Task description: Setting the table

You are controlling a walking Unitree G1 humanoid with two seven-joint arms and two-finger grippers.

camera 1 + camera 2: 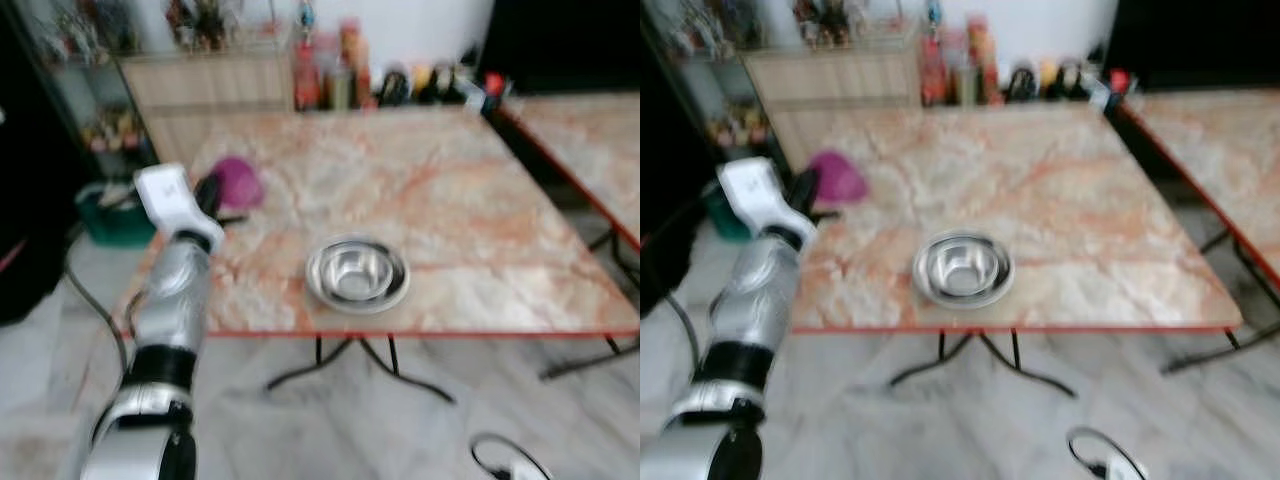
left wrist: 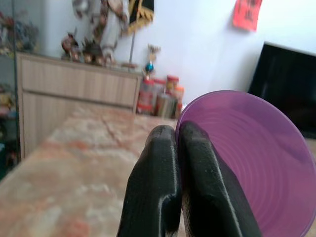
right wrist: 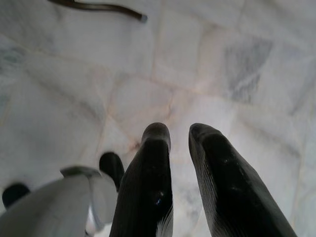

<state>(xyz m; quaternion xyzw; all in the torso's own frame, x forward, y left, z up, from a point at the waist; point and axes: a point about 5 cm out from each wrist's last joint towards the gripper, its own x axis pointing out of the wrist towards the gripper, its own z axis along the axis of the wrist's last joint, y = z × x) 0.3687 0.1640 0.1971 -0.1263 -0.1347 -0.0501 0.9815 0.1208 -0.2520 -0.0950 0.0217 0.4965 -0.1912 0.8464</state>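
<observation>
Purple cup (image 2: pixel 247 163) is clamped at its rim by the left pincer (image 2: pixel 177 136), the two black fingers (image 2: pixel 153 187) pressed together with the rim between them, and the cup's open mouth is turned toward the wrist camera. From the head views the cup (image 1: pixel 238 182) is seen at the worktop's left edge, held tilted just past the white wrist of the left arm (image 1: pixel 172 290), which is stretched forward from the lower left. The cup is lifted well off the worktop (image 1: pixel 450 200); the head views are blurred. Part of the cup is cut off in the wrist view.

Nearer the front edge, around the middle of the worktop, a steel bowl (image 1: pixel 357 272) is set upright, well apart from the cup. At the far edge a row of jars and bottles (image 1: pixel 335 75) is lined up, too smeared to be told apart. A wooden cabinet (image 1: pixel 205 85) is seen behind the left corner, and a second marbled table (image 1: pixel 590 140) is cut off at the right. A cable with a white plug (image 1: pixel 510 462) is lying on the floor.

The right pincer (image 3: pixel 180 131) is hung over pale marble floor (image 3: pixel 237 59), its fingers (image 3: pixel 148 182) parted by a narrow gap with nothing between them.
</observation>
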